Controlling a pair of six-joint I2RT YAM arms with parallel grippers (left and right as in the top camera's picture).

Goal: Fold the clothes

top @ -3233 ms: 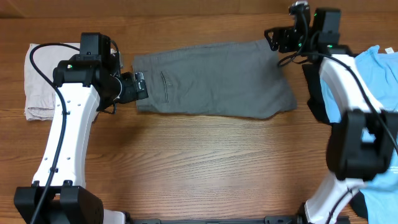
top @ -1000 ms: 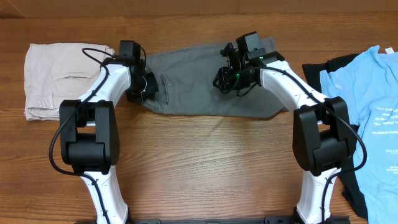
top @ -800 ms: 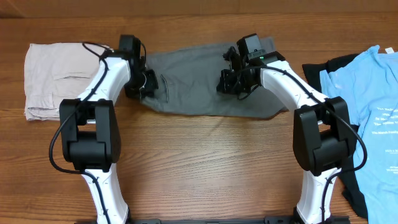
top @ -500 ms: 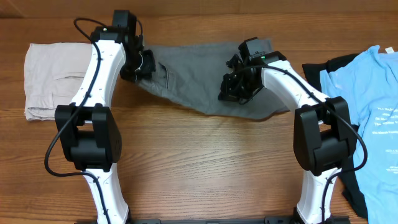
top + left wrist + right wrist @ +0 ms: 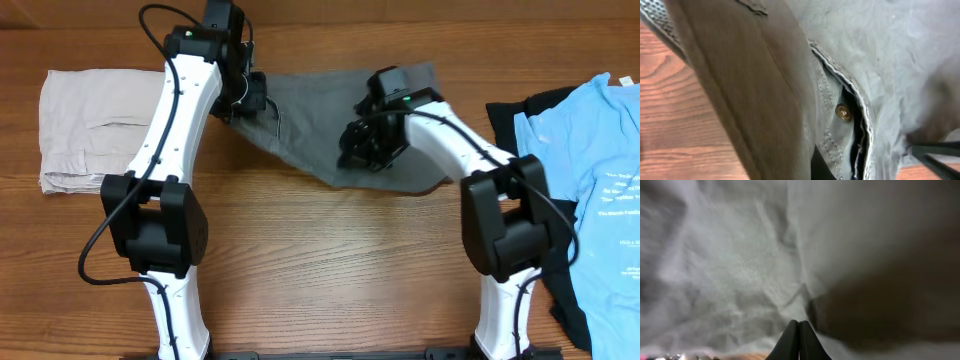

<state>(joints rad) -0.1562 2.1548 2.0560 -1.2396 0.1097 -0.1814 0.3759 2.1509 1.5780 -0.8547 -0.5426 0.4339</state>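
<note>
The grey shorts were spread across the far middle of the table, between the two grippers and touched by both. The left gripper was clenched on the left end of the shorts. That end was raised off the wood, so the cloth hung in a slant down towards the right gripper. In the left wrist view, a thick folded band of grey cloth was seen running just in front of the fingers. Beyond it lay the slit pocket with a small brass button, close to the fingertips.

The right gripper was set at the near edge of the shorts, right of their middle. In its wrist view, the two fingers were pressed together, and a crease of grey cloth was drawn up to their tips. A pinch of the shorts was thus held, and the rest of the fabric filled the view directly ahead of the fingers.

The beige shorts were lying folded well to the left of the left gripper. The light-blue T-shirt was spread on the black garment well to the right of the right gripper, apart from the grey shorts.
</note>
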